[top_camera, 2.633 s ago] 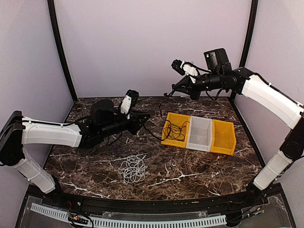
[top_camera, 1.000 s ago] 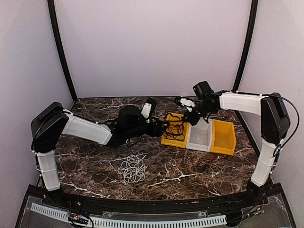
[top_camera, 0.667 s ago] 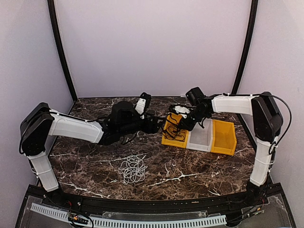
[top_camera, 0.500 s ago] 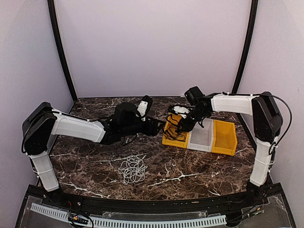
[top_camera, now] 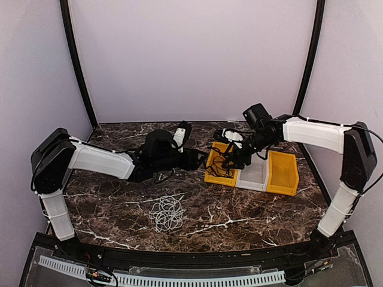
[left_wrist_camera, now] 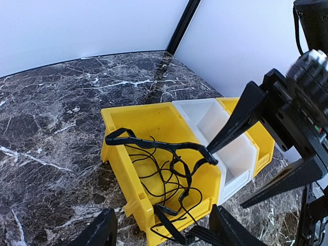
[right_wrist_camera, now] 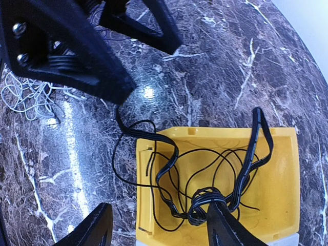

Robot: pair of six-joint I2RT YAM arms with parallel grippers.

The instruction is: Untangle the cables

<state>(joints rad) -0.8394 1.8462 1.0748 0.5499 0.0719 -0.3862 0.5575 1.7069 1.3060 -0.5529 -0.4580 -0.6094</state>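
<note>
A tangled black cable [top_camera: 219, 165] lies in the left yellow bin [top_camera: 209, 177], with one strand hanging over the bin's front rim toward the table. In the left wrist view the black cable [left_wrist_camera: 171, 177] loops up against one of the right fingers [left_wrist_camera: 237, 120]. My left gripper [left_wrist_camera: 164, 237] is open just to the left of the bin, the trailing strand between its fingers. My right gripper [right_wrist_camera: 159, 230] hovers open above the black cable [right_wrist_camera: 207, 197] with nothing clamped. A white cable [top_camera: 167, 212] sits coiled on the table nearer the front.
A white bin [top_camera: 252, 171] and a second yellow bin [top_camera: 283, 174] stand joined to the right of the first one. Both grippers crowd the left bin, their fingers close to each other. The marble table [top_camera: 251, 215] stretches to a black front edge.
My right gripper came down over the left yellow bin and opened, letting the black cable drop into it. My left gripper moved right, up to the bin's left side.
</note>
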